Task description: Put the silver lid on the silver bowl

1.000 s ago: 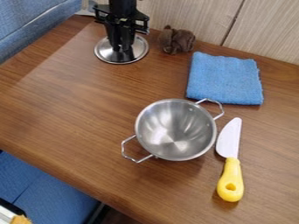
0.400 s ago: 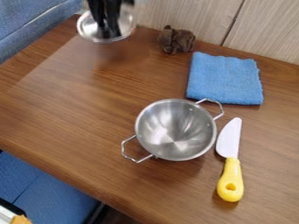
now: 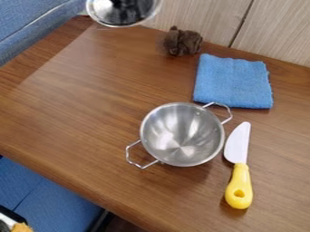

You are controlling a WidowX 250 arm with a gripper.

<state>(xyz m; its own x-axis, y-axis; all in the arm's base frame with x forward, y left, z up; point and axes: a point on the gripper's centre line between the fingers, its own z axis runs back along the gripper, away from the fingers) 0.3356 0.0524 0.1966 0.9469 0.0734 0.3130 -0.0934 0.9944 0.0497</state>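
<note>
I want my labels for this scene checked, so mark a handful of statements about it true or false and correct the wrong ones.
1. The silver bowl has no lid on it. True.
2. The knife lies on top of the blue cloth. False: it lies on the bare table, beside the bowl.
3. The knife has a yellow handle and a white blade. True.
4. The silver lid is at the view's lower right. False: it is at the top edge, toward the left.
</note>
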